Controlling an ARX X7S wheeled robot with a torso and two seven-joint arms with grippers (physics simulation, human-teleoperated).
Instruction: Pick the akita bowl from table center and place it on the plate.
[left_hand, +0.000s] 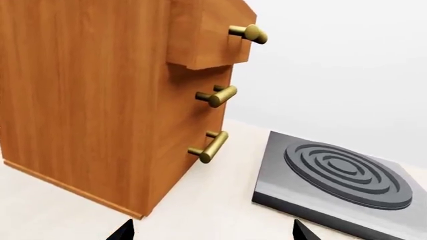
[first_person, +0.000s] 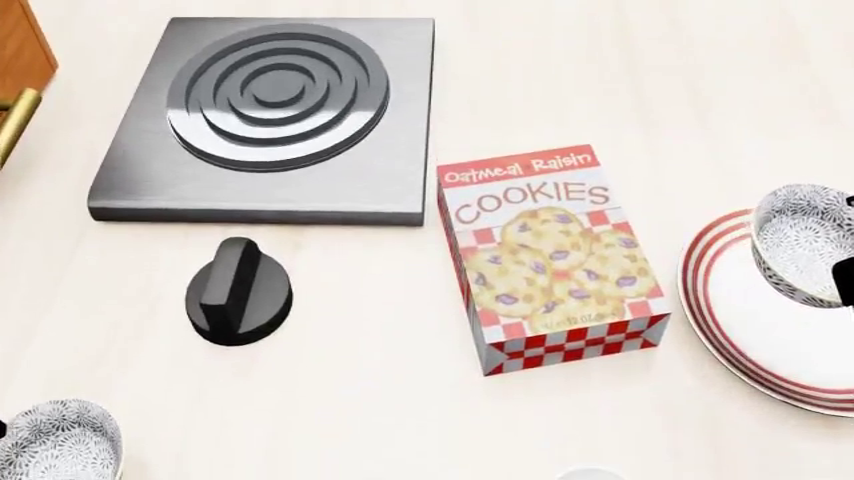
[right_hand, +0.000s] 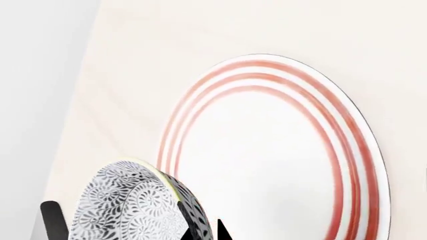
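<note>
Gripping the akita bowl (right_hand: 133, 205) by its rim, right tool (right_hand: 133, 231) hangs over the plate (right_hand: 280, 150) edge.

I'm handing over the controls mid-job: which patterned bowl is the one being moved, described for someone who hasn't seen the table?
Find the cookies box at table centre, then the red-ringed plate on its right. The akita bowl hangs tilted over that plate's far rim, held in the right hand. The matching bowl sits alone at the table's near left corner.
</note>
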